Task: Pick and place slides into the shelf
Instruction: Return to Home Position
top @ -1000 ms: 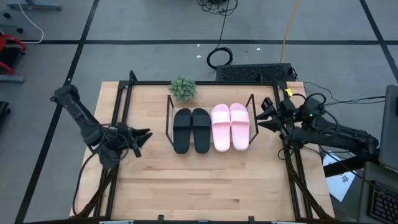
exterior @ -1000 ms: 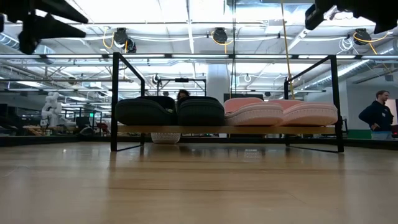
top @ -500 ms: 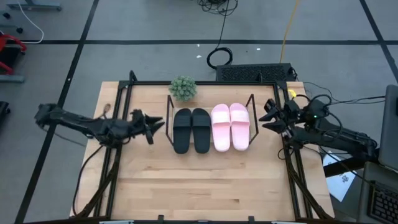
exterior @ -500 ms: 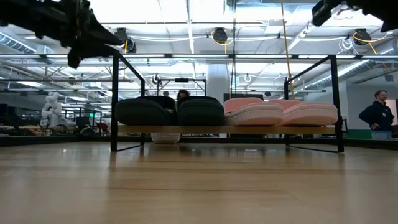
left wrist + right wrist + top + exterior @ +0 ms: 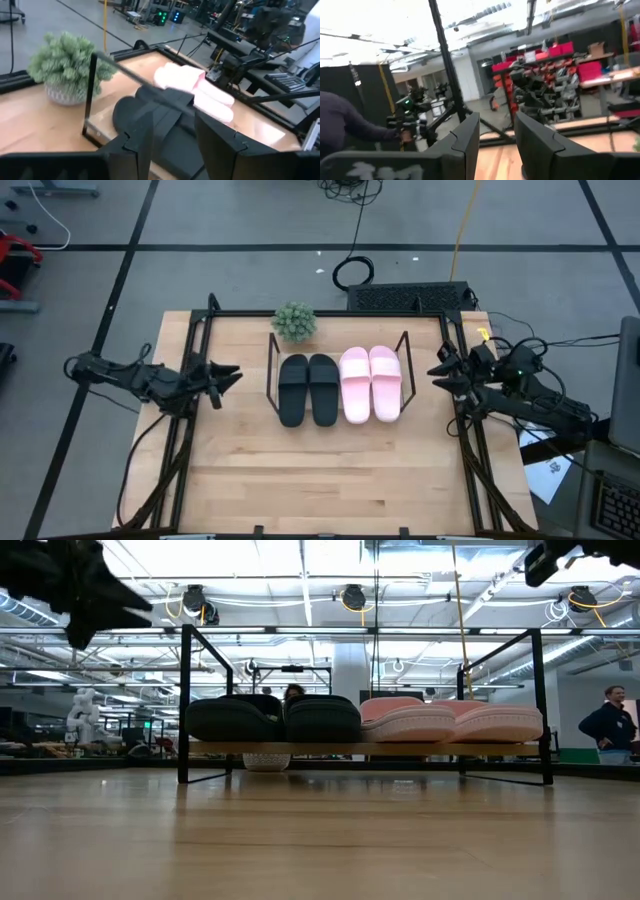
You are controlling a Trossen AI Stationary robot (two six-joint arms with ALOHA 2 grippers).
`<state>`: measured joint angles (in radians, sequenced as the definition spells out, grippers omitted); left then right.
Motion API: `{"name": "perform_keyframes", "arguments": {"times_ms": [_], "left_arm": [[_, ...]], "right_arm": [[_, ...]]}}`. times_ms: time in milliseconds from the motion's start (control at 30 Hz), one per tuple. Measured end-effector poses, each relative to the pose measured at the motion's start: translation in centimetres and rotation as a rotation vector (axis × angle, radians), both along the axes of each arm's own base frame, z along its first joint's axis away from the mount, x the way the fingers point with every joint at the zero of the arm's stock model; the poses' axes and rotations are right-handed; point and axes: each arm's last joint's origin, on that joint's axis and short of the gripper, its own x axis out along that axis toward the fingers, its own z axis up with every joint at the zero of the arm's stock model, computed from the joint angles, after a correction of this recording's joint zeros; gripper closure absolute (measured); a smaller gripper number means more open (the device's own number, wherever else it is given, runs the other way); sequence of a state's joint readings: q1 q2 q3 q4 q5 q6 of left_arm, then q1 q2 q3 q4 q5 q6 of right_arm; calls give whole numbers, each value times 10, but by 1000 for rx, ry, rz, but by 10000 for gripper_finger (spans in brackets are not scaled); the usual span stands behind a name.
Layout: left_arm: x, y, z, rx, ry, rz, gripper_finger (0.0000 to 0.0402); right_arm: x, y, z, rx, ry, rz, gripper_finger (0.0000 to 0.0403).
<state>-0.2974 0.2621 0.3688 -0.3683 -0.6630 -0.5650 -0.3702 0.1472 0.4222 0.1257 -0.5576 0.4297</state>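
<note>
The left claw (image 5: 226,376) is held above the surface (image 5: 320,470) with its fingers parted by a moderate gap, and nothing is gripped between them; in its wrist view the black slides are seen through that gap. Its tips are pointed toward the shelf (image 5: 269,366), which stands just beyond them, apart from the claw. The right claw (image 5: 441,371) is held on the far side of the shelf, facing the left claw, over the edge of the surface; its fingers are likewise spread apart and nothing is held. In the low view both claws are seen high up, well clear of the surface. The shelf is placed between the two claws, and all four slides are set on its board side by side, toes toward the far edge. The black slides (image 5: 308,388) lie in the half nearer the left claw, touching each other, and the pink slides (image 5: 370,383) lie in the half nearer the right claw, just beside the black pair. A small potted plant (image 5: 294,321) is seen behind the shelf, beyond the black slides, closer to the left claw than to the right.
</note>
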Motion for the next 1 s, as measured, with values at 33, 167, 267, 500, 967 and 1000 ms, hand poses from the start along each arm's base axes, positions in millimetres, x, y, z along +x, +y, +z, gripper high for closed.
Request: {"name": "perform_keyframes", "arguments": {"times_ms": [33,167,267,500,967,1000], "left_arm": [[0,-1,-5,0,3,4,259],[-1,-3,-15,-2,15,-9,259],[-1,-3,-21,15,24,-3,259],[-1,-6,-44,13,22,-8,259],[-5,-9,-70,2,28,-24,259],[-5,-8,-70,1,35,-21,259]], "right_arm": [[0,0,-1,1,10,15,292],[1,0,-4,1,39,25,292],[2,0,-7,-9,66,25,292],[2,0,-10,-29,75,33,292],[18,-4,-65,36,29,140,292],[18,-4,-66,37,32,141,292]]}}
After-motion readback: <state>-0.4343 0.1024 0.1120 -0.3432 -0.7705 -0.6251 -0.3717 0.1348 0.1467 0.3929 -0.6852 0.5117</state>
